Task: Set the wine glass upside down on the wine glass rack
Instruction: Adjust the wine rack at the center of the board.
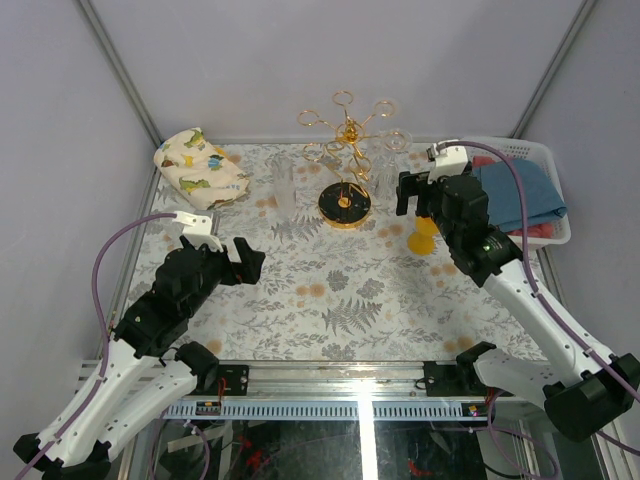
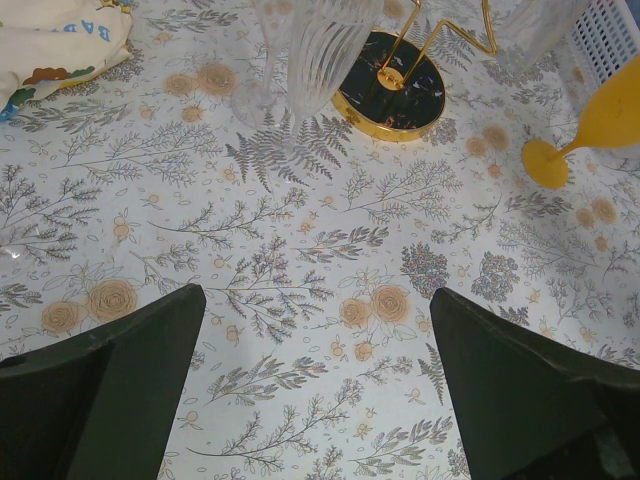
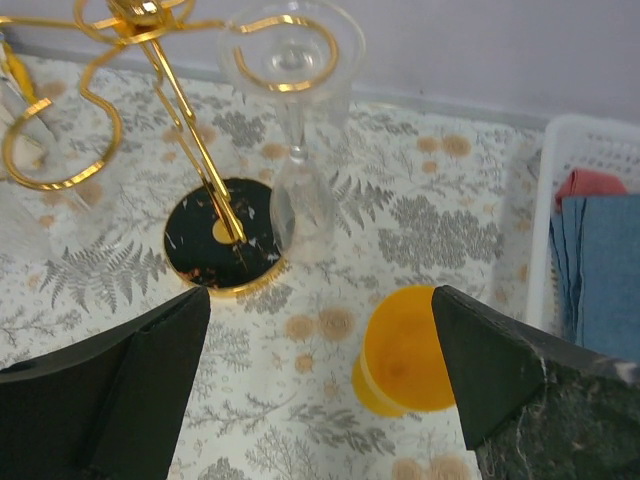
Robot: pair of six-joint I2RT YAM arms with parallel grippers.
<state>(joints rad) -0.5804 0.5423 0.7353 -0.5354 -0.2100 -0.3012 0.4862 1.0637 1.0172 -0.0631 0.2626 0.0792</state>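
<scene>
Top external view. The wine glass rack [image 1: 346,165] is being carried by the table [image 1: 330,300] near the middle of its far edge. The wine glass [image 1: 386,172] is being shown hanging upside down from a ring on the rack's right side. A second clear glass [image 1: 283,188] is being shown on the rack's left side. A yellow goblet [image 1: 424,235] is being seen right of the rack's base, a printed cloth [image 1: 200,165] at the far left corner, and a white basket [image 1: 540,150] with a blue cloth [image 1: 520,195] at the right edge. The right gripper [image 1: 418,190] is being held just right of the hanging glass. The left gripper [image 1: 225,255] is being held over the left half of the table.

Left wrist view. The left gripper [image 2: 318,300] is being shown with its fingers spread wide and nothing between them but bare table [image 2: 300,230]. The second clear glass [image 2: 315,50], the rack base [image 2: 395,85] and the yellow goblet [image 2: 590,120] are being seen beyond.

Right wrist view. The right gripper [image 3: 320,300] is being shown spread wide, gripping nothing. The wine glass [image 3: 298,190] is being borne foot-up in a gold ring of the wine glass rack [image 3: 190,110], bowl downward beside the black base. The yellow goblet [image 3: 405,360] is being seen below, apart from both fingers.
</scene>
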